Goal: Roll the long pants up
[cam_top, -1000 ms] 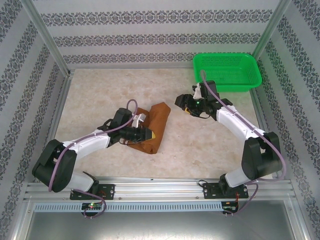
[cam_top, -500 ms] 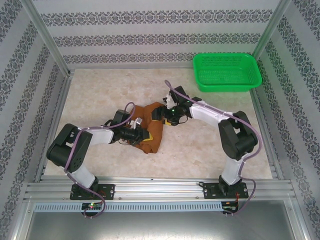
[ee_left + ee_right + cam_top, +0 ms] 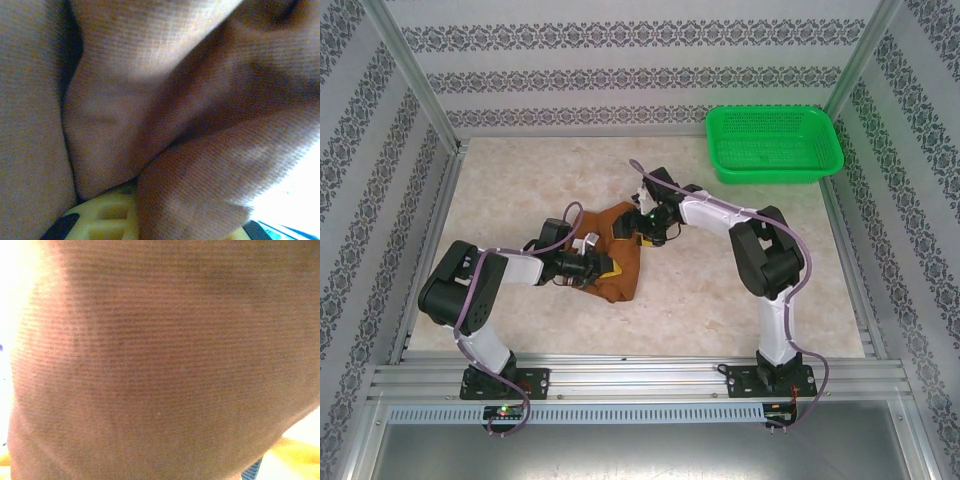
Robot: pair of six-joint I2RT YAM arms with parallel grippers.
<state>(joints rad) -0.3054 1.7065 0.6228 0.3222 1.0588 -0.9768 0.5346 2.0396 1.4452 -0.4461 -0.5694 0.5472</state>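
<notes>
Mid-table, the long pants lie bunched in a rust-brown heap. The left gripper is clenched on a fold at the heap's left side. The right gripper meets its far-right edge, fingers spread wide against cloth. A green basket sits at the far right corner.

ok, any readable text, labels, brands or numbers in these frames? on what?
None readable in any view.
the long pants: plain rust-brown cloth, no tag or print in view.
green basket: no label to be seen.
walls: ornamental bands, not lettering.
arm bases: any marking is too small to read.
</notes>
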